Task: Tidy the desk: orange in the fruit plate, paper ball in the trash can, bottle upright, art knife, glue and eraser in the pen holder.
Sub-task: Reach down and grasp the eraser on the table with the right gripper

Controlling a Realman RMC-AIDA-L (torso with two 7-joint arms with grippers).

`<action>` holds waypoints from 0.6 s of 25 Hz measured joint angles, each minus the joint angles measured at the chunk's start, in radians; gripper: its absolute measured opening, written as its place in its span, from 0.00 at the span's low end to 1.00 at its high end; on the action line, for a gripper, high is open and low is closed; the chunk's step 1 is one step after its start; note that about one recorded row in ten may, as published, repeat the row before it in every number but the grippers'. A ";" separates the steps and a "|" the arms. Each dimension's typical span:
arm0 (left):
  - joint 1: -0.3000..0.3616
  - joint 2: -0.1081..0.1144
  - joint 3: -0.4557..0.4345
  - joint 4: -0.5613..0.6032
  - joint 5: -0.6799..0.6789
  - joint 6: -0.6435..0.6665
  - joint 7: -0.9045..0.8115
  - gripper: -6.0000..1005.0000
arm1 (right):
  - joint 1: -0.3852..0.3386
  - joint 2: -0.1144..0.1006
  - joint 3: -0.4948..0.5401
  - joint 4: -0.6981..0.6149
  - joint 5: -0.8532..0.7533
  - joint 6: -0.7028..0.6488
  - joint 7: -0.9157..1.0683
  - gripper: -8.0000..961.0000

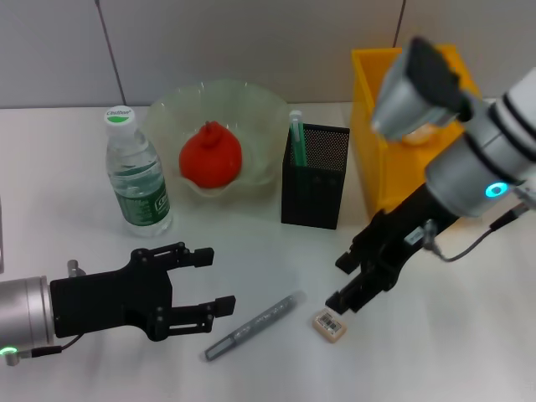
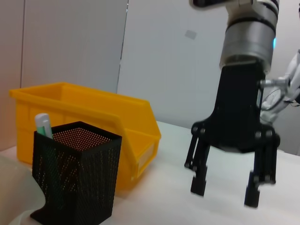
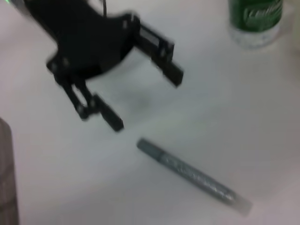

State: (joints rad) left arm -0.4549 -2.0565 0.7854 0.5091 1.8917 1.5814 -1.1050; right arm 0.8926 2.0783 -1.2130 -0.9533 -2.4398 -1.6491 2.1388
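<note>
Reaching my open right gripper (image 1: 342,283) toward the eraser (image 1: 329,325).
Orange (image 1: 211,155) sits plated, bottle (image 1: 138,173) upright; eraser and art knife (image 1: 254,326) remain. Left gripper (image 1: 216,281) open.

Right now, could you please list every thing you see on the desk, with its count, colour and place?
Clear plastic water bottle: one, dark green label, pale cap, upright at far left.
Translucent pale-green scalloped fruit plate: one, far centre.
Red-orange knobbed orange: one, inside the fruit plate.
Black square mesh pen holder: one, right of the plate, a pale green stick inside.
Bright-yellow rectangular trash can: one, far right.
Grey art knife: one, lying flat, near centre.
Tan eraser: one, white label, right of the knife.
Left gripper: black, open, near left, beside the knife.
Right gripper: black, open, just above the eraser.
</note>
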 joint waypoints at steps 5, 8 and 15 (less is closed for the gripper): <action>0.002 -0.001 0.000 0.002 -0.002 -0.004 0.000 0.77 | 0.008 0.001 -0.125 0.000 -0.020 0.064 0.017 0.73; 0.002 -0.002 0.000 0.003 -0.002 -0.008 -0.003 0.77 | 0.012 0.003 -0.201 0.002 -0.025 0.094 0.018 0.73; 0.002 -0.002 0.000 0.003 -0.002 -0.018 -0.007 0.77 | 0.005 0.010 -0.332 0.003 -0.012 0.164 -0.033 0.73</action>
State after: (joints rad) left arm -0.4524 -2.0586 0.7854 0.5123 1.8896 1.5631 -1.1123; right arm 0.8974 2.0878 -1.5447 -0.9503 -2.4521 -1.4854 2.1054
